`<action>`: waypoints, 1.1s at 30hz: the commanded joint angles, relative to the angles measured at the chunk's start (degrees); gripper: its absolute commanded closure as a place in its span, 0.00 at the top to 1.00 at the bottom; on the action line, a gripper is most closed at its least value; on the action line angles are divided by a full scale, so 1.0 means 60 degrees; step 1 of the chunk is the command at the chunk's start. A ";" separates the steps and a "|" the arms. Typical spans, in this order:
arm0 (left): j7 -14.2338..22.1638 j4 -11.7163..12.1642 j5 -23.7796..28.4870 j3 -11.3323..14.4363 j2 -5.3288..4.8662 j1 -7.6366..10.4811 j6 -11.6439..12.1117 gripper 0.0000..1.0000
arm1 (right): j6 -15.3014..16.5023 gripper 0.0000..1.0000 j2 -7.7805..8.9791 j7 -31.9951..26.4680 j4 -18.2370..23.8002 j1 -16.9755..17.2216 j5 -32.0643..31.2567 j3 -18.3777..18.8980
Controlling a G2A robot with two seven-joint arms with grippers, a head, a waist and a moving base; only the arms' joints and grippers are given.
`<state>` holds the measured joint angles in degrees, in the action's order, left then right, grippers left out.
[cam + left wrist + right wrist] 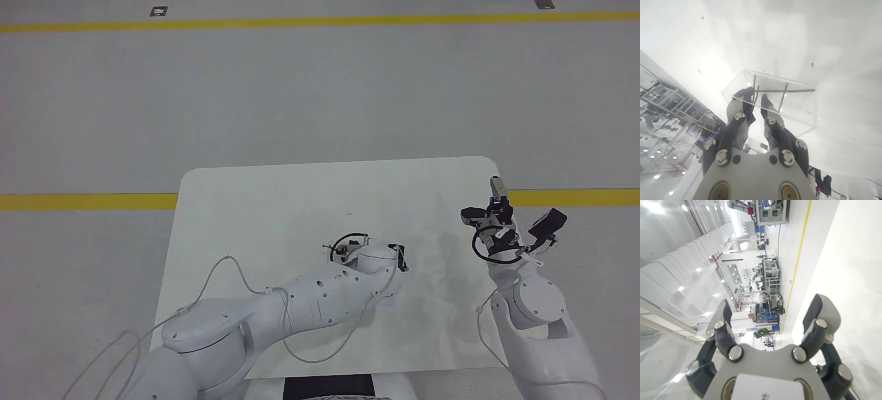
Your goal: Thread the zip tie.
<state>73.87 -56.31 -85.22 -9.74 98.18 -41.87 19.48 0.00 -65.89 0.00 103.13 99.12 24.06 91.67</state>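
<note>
A clear plastic box (800, 106) stands on the white table (260, 210) with several black zip ties (783, 91) lying crossed inside it. My left gripper (756, 94) reaches into the box at the table's middle (397, 258). Its dark fingers (747, 94) stand a narrow gap apart, with two thin zip tie strands (755, 94) running between them; no grip on them shows. My right gripper (772, 311) hangs wide open and empty, raised at the table's right edge (497, 200), pointing out toward the room.
Small dark specks (812, 65) dot the table surface around the box. The table's right edge (500, 260) runs close beside the right arm. Bare tabletop lies to the left and behind the left arm.
</note>
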 commanded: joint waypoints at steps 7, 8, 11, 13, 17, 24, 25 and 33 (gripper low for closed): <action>0.0050 -0.0026 -0.0120 0.0000 -0.0046 0.0073 0.0000 0.20 | 0.0000 1.00 0.0000 0.0000 0.0000 0.0000 0.0000 0.0000; 0.0033 -0.0012 -0.0151 0.0000 -0.0045 0.0061 0.0000 0.22 | 0.0000 1.00 0.0000 0.0000 0.0000 0.0000 0.0000 0.0000; -0.0018 0.0030 -0.0225 0.0000 -0.0035 0.0037 0.0000 0.25 | 0.0000 1.00 0.0000 0.0000 0.0000 0.0000 0.0000 0.0000; -0.0067 0.0054 -0.0274 0.0000 -0.0023 0.0019 0.0000 0.26 | 0.0000 1.00 0.0000 0.0000 0.0000 0.0000 0.0000 0.0000; -0.0149 0.0180 -0.0354 0.0000 0.0005 -0.0034 0.0000 0.26 | 0.0000 1.00 0.0000 0.0000 0.0000 0.0000 0.0000 0.0000; -0.0188 0.0218 -0.0318 0.0000 0.0068 -0.0108 0.0000 0.24 | 0.0000 1.00 0.0000 0.0000 0.0000 0.0000 0.0000 0.0000; -0.0173 0.0204 -0.0311 0.0000 0.0073 -0.0116 0.0000 0.23 | 0.0000 1.00 0.0000 0.0000 0.0000 0.0000 0.0000 0.0000; 0.0019 -0.0115 -0.0206 0.0000 0.0006 -0.0114 0.0000 0.06 | 0.0000 1.00 0.0000 0.0000 0.0000 0.0000 0.0000 0.0000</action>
<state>73.80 -56.73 -86.57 -9.74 98.32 -42.55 19.48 0.00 -65.89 0.00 103.13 99.12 24.06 91.67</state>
